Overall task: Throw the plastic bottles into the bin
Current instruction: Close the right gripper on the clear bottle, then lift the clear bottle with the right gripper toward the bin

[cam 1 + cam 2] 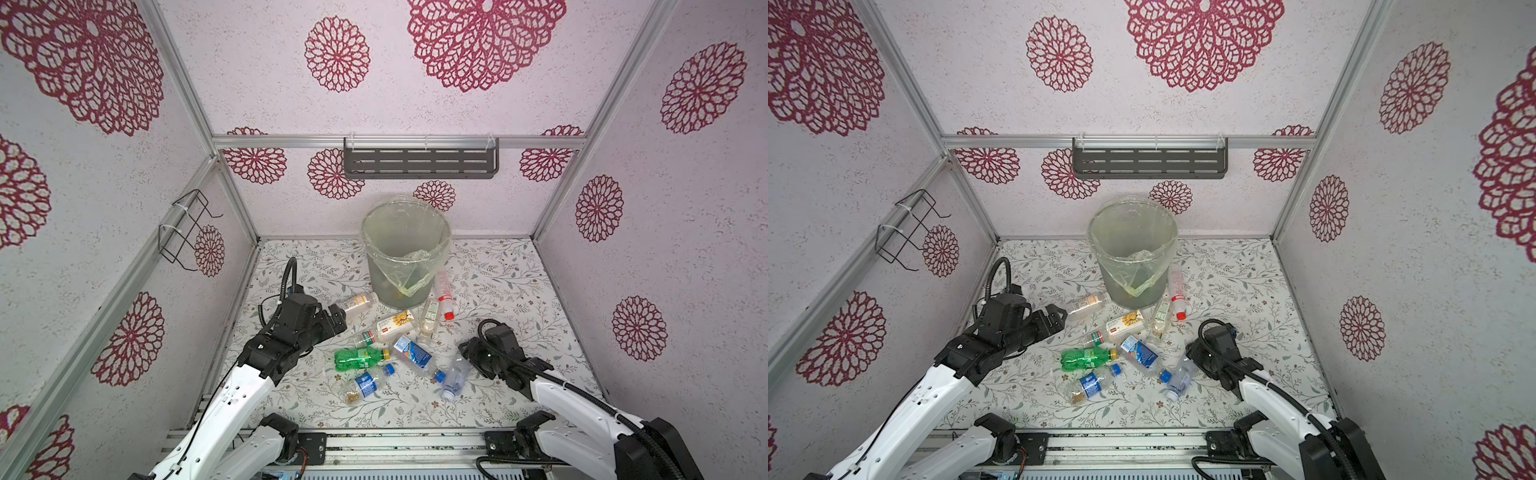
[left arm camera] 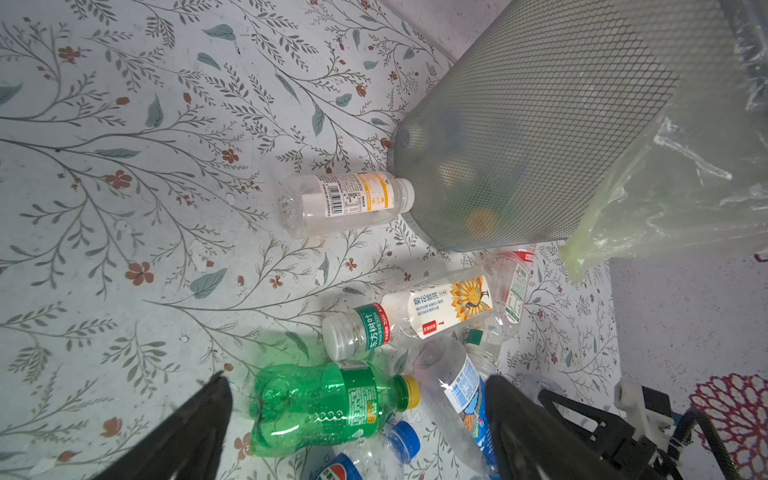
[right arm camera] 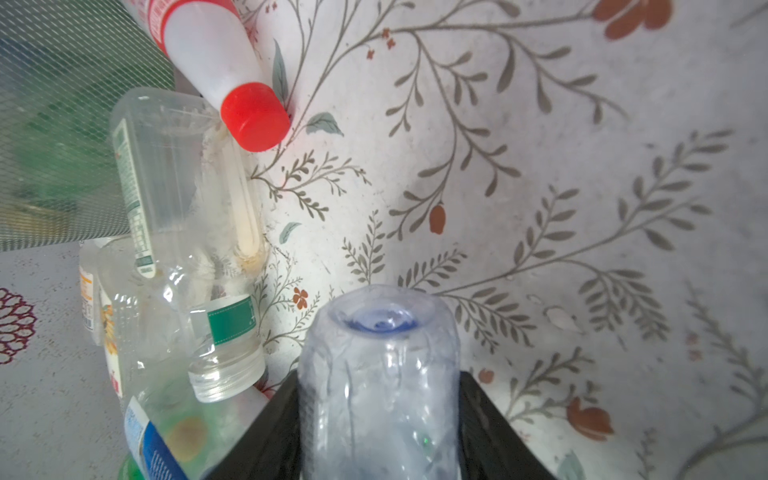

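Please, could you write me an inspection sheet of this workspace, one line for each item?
Surface: floral-print tabletop, flat, no damage seen.
Job's things: about nine bottles lie in front of the bin, among them a green bottle and a red-capped bottle; the bin stands upright, bag-lined, with more bottle shapes inside.
Clutter: nothing seen.
Grippers: left gripper open, holds nothing; right gripper part open around a pale blue bottle lying on the surface.
Cables: black hoses along both arms, clear of the bottles.
Surroundings: flower-patterned walls; grey shelf on the back wall, wire rack on the left wall.
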Controlling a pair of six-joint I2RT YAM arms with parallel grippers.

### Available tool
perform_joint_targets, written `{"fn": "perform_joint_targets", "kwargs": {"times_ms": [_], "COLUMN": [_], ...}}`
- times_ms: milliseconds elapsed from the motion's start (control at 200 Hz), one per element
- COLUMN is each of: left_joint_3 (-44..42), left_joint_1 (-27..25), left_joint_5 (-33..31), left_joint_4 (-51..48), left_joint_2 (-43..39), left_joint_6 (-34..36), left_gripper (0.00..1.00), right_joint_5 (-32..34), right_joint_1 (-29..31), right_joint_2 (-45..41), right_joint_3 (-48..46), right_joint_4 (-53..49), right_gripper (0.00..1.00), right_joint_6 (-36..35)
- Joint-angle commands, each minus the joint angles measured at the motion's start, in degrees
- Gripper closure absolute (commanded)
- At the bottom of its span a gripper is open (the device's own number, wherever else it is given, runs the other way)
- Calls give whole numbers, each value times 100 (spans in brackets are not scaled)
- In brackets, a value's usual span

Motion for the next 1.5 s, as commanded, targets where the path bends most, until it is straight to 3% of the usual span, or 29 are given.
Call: {"fn": "perform_joint_targets", "kwargs": {"times_ms": [0,836,1496], "left_joint_3": [-19,-44,-44], "left_joint_1": [68,103,139], "left_joint_5": [-75,-71,-96], "left_joint_4": [29,-123,-77], "left_joint_2": [-122,-389,-285], "left_joint_6": [-18,-36,21], "left_gripper": [3,3,3], "right_joint_5": [88,337,149], "right_joint_1": [30,27,28], "right_joint_2": [-180,-1060,-1030], "right_joint_3": [45,657,1507], "right_joint_4": [-179,-1185,-1222], "right_gripper": [44,46,47], "right_joint_6": [5,-276,-268]}}
